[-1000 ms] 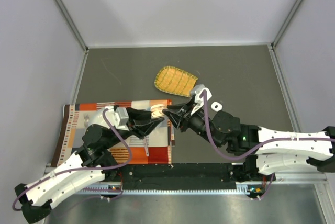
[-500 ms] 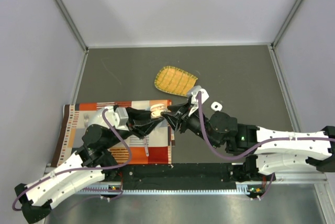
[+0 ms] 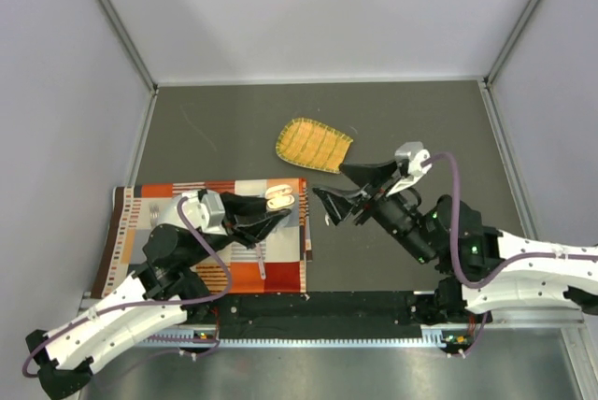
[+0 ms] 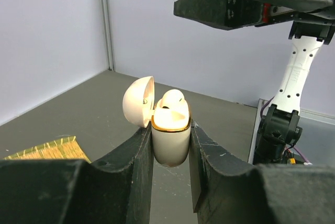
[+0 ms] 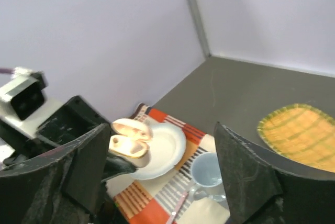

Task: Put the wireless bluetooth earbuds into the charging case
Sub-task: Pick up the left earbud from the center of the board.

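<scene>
My left gripper is shut on the cream charging case and holds it upright above the placemat. In the left wrist view the case sits between the two fingers with its lid hinged open to the left. One white earbud stands in the case. My right gripper is open and empty, a short way right of the case and apart from it. The right wrist view shows the open case to the left of my right gripper. One loose earbud lies on the grey table by my right gripper's fingers.
An orange striped placemat carries a white plate, a pale blue cup, a napkin and a thin utensil. A yellow woven mat lies on the grey table behind. Walls stand on the left, back and right.
My right gripper has drawn back to the right, away from the case, and its jaws now stand wide apart. My left gripper has kept the case in about the same place.
</scene>
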